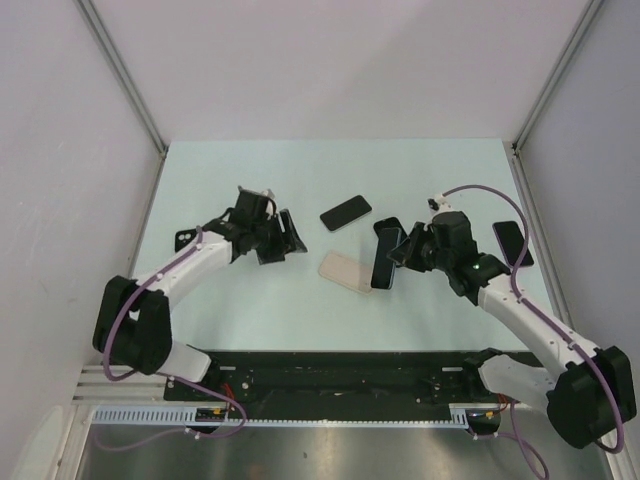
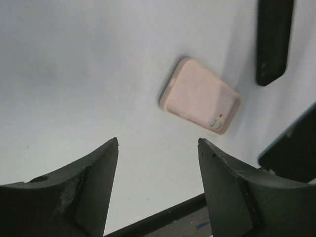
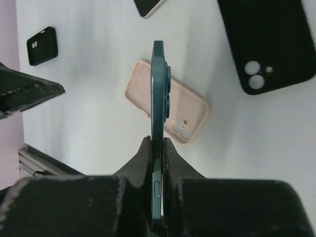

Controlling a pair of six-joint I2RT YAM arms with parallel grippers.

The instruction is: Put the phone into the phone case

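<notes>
**Phone gripped on edge above the pink case**

The right fingers (image 3: 139, 163) are pinched tight on the teal phone (image 3: 158, 89). They clamp its two flat faces near the middle of a long side, so it stands on edge with the camera bumps to one side. Held that way, the long body is free to be tipped down into the phone case (image 3: 195, 111), the pink one lying flat on the table (image 1: 250, 170) right underneath. From the wrist view the phone's edge crosses the case, though I cannot tell whether they touch. Across from it, the left fingers (image 2: 94, 182) stand wide apart with nothing between them, aimed at the same case from nearby. To my eye they are ready to pin it while the phone is pressed home. A black case (image 3: 266, 44) and a second dark phone (image 1: 345, 212) lie apart, not involved. The teal phone is not yet seated.
</notes>
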